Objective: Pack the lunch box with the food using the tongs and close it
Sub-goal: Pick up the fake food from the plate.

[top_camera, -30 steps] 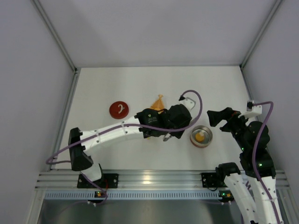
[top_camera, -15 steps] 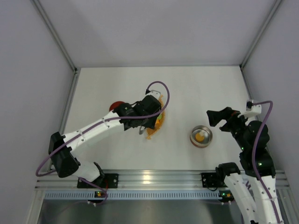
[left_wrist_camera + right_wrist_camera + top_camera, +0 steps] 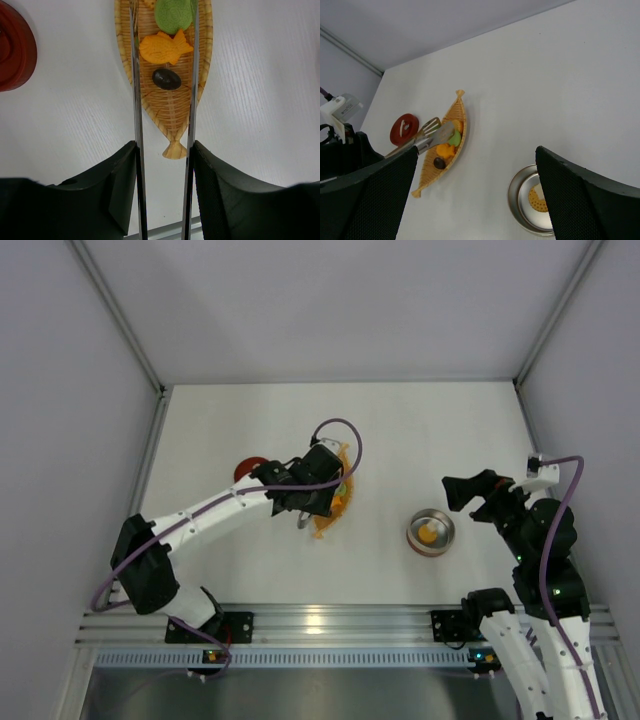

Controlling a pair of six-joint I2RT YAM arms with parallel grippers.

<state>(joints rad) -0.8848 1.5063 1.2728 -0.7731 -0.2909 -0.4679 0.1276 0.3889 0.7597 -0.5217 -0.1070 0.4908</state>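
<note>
**Left gripper [image 3: 164, 167] clamped on the tongs [image 3: 193, 100] above the tray [image 3: 172, 117]**

From the top camera, the left arm reaches out across the table [image 3: 230, 420] and its gripper [image 3: 308, 512] sits over the left side of the orange tray's middle. A sliver of silver from the tongs [image 3: 303, 522] shows below it. The arm hides part of the red lid [image 3: 246, 468], which lies just left of the tray. The lunch box [image 3: 415, 525] stands uncovered, well to the right of the tray, with a round yellow piece [image 3: 428, 534] inside. The right gripper [image 3: 468, 498] hangs just right of the lunch box, jaws spread wide and holding nothing.

From the left wrist, both black fingers [image 3: 120, 190] press on the outsides of the tongs' two arms, so the pincer is clamped on the tongs. The arms run up the frame over the tray, with a dark oval piece [image 3: 166, 79], an orange fish-shaped piece [image 3: 164, 47] and a green piece [image 3: 172, 14] lying between them. The tips are out of frame. The lid [image 3: 12, 47] lies at the left edge, apart from the tray.

From the right wrist, the right gripper [image 3: 476, 165] stands fully apart, with only table between its fingers [image 3: 590, 200]. The tongs' broad tips [image 3: 439, 130] are over the far half of the tray [image 3: 427, 182], by the green piece [image 3: 453, 138]; whether they touch the food I cannot tell. The lid [image 3: 405, 129] shows its white squiggle. The lunch box [image 3: 511, 192] sits at lower right with the round piece [image 3: 537, 197] in it.
</note>
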